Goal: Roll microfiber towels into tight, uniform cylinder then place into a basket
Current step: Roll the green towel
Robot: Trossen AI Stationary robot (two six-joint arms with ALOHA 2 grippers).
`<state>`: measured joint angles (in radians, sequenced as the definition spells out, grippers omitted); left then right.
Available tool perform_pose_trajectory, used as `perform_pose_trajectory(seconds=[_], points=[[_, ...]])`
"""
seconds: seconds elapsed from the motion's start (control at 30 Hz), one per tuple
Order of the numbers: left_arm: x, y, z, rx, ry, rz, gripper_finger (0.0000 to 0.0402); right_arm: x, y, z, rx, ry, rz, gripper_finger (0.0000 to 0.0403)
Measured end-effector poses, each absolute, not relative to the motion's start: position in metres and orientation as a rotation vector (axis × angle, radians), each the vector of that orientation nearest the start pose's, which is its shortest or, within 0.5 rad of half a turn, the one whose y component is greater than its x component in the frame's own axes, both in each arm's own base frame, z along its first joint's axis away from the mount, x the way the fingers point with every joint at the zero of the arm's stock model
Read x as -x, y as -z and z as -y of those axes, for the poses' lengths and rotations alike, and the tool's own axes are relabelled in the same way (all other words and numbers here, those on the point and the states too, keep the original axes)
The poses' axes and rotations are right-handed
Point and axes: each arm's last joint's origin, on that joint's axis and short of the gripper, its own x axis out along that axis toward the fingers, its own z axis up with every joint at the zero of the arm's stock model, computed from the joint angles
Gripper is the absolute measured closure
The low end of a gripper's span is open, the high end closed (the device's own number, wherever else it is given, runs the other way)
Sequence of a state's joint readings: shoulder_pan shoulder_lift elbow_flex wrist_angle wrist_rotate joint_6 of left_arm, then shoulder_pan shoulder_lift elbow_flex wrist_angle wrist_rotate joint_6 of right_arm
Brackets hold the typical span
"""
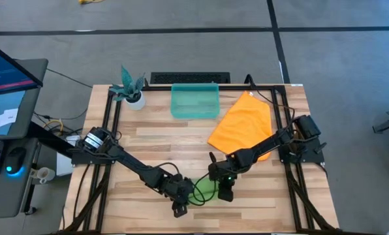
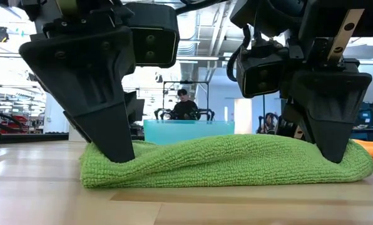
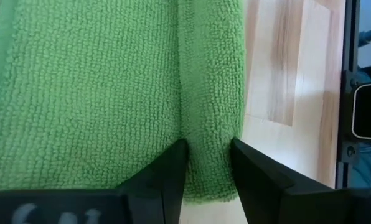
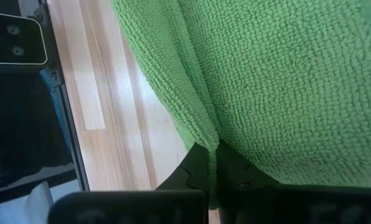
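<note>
Two grippers are engaged on the lime green towel (image 2: 230, 161), which lies bunched flat on the wooden table (image 1: 155, 140) near its front edge, between the two arms.

Left gripper (image 3: 208, 163): the left wrist view shows its fingers a little apart, with a raised fold along the towel's edge pinched between them. In the low view this gripper (image 2: 114, 153) points down with its tips pressed into one end of the cloth.

Right gripper (image 4: 211, 163): its fingers are nearly together, nipping a thin ridge of the same towel. In the low view its tips (image 2: 332, 153) bear down on the opposite end of the cloth.

Arm pose: in the high view the left arm reaches in from the table's left side, the right arm from its right, both angled low toward the front centre, wrists close together.

The orange towel (image 1: 243, 127) lies spread on the table's far right, partly under the right arm. The teal basket (image 1: 195, 101) stands at the far edge, just beside the orange towel and well apart from the green one.
</note>
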<state>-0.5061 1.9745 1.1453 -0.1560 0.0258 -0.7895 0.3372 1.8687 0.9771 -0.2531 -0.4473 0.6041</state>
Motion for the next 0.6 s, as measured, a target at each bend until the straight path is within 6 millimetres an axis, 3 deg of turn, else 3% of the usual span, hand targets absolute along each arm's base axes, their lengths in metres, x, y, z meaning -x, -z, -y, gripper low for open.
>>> perform_pose_trajectory(seconds=[0.13, 0.3, 0.6], points=[[-0.334, -0.131, 0.188, 0.462, 0.070, -1.090, 0.0278, -0.315, -0.118, -0.120, -0.576, -0.314, -1.342, 0.0383], [-0.324, -0.151, 0.194, 0.389, 0.071, -1.034, 0.0278, -0.315, -0.118, -0.120, -0.577, -0.311, -1.339, 0.0381], [-0.314, -0.167, 0.223, 0.206, 0.158, -0.844, 0.0278, -0.316, -0.118, -0.117, -0.583, -0.307, -1.337, 0.0377]])
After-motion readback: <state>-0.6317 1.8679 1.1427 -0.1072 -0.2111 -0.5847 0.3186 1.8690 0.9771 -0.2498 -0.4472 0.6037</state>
